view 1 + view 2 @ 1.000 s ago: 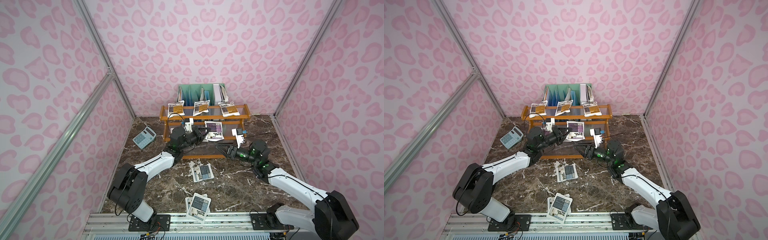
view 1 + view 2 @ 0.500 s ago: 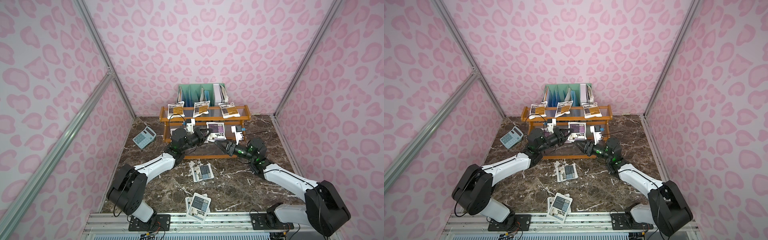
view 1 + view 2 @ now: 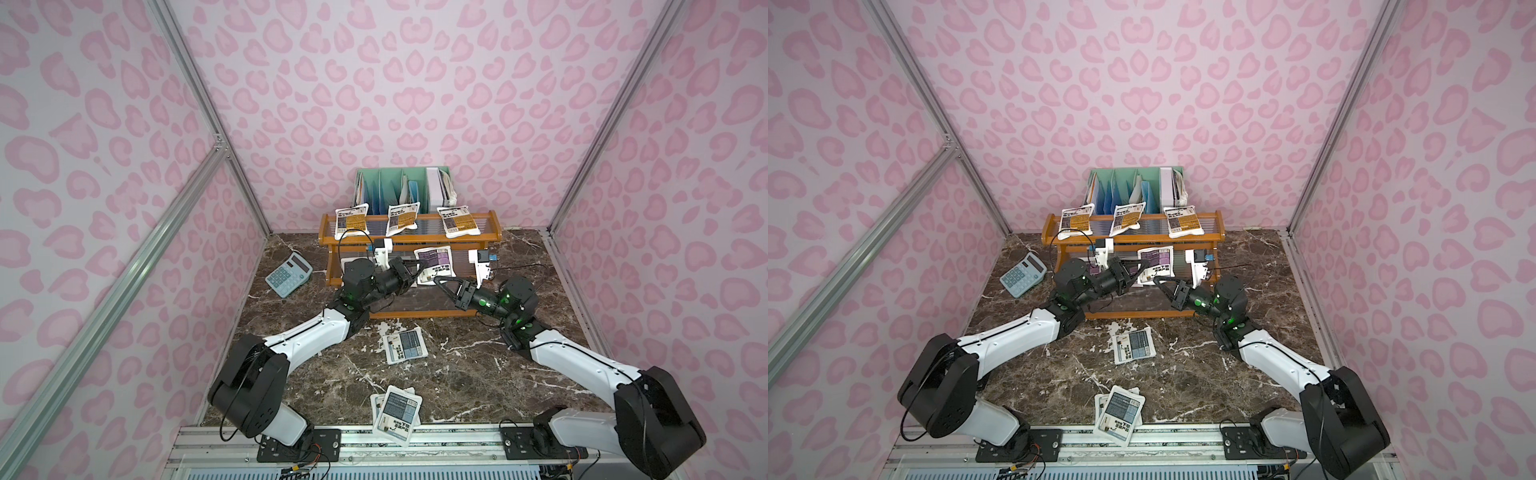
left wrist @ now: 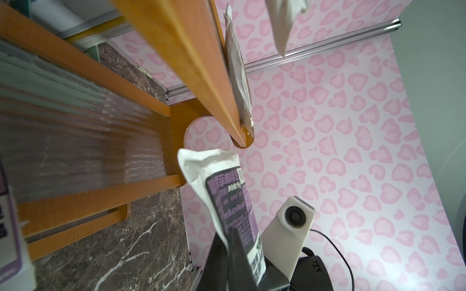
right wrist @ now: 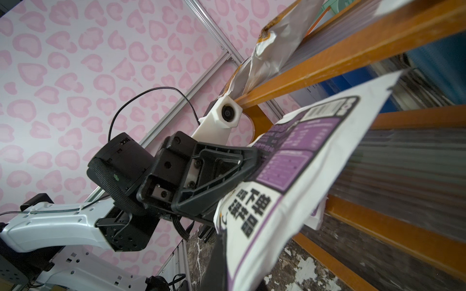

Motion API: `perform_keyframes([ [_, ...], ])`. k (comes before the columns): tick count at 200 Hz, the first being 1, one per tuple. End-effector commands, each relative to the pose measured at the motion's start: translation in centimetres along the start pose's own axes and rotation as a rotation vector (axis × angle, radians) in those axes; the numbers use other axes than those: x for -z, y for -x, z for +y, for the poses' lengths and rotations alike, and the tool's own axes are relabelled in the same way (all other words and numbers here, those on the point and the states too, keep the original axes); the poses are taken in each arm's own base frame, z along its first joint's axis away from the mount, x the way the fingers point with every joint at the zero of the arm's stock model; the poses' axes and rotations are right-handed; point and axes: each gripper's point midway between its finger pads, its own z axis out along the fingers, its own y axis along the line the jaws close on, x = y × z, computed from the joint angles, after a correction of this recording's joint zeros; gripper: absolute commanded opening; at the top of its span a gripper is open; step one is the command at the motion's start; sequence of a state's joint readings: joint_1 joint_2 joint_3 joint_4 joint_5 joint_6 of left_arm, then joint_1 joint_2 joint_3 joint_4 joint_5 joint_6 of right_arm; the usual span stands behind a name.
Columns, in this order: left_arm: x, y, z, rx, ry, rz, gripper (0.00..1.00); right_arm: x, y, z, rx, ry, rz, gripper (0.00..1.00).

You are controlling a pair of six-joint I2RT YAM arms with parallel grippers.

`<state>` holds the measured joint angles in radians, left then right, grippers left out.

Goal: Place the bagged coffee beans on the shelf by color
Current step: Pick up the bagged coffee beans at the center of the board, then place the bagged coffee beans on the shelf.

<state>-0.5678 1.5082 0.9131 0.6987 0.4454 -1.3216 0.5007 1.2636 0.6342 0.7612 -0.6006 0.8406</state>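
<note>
1. My left hand (image 3: 417,271) grips the left edge of the flat white pouch with the purple label (image 3: 437,259). My right hand (image 3: 439,283) pinches its near edge.
2. The pouch hangs just in front of the middle step of the orange-brown wooden shelf (image 3: 494,228).
3. I think one hand should let go first. Then the other can lay the pouch flat there.

The purple pouch (image 4: 234,201) carries the only legible print. In the left wrist view its dark panel shows purple Chinese characters that read as 咖啡豆. Beneath them are a smaller line with 15g and the Latin letters "edium Roas", cut off at both ends. In the right wrist view the same pouch (image 5: 302,163) shows 2 rows of big black Chinese characters, upside down and not surely readable, and a barcode. In a top view the yellow pouches (image 3: 401,216) at 12 o'clock, the grey-blue pouches (image 3: 397,411) at 6 o'clock and the calculator (image 3: 289,274) at 10 o'clock bear print too small to read.
</note>
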Motion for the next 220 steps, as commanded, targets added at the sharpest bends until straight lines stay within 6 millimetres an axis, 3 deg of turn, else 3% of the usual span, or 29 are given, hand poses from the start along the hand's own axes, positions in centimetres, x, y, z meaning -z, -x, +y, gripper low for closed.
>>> perform_keyframes([
  [1,0.7,-0.2,0.2,-0.041,0.029,0.005,0.16,0.8,0.0,-1.7,0.007,-0.080,-0.021,0.00],
  [26,1.6,-0.4,0.5,-0.077,0.084,0.003,0.32,1.8,-0.8,-2.7,-0.016,-0.116,-0.009,0.00],
  [69,3.8,-1.0,1.7,-0.152,0.214,0.011,0.34,3.3,0.0,-4.6,0.000,-0.172,-0.012,0.00],
  [98,6.6,-1.2,3.3,-0.239,0.375,0.008,0.35,3.7,1.1,-6.6,-0.001,-0.201,-0.015,0.00],
  [121,10.0,-0.8,5.1,-0.290,0.551,-0.029,0.34,3.4,1.7,-7.7,0.009,-0.210,-0.008,0.00],
  [167,14.5,0.0,5.9,-0.331,0.717,-0.115,0.35,1.8,2.0,-9.5,0.002,-0.201,0.015,0.00],
  [220,15.9,-0.4,6.5,-0.334,0.770,-0.104,0.36,0.5,2.0,-11.3,-0.040,-0.202,0.014,0.00],
])
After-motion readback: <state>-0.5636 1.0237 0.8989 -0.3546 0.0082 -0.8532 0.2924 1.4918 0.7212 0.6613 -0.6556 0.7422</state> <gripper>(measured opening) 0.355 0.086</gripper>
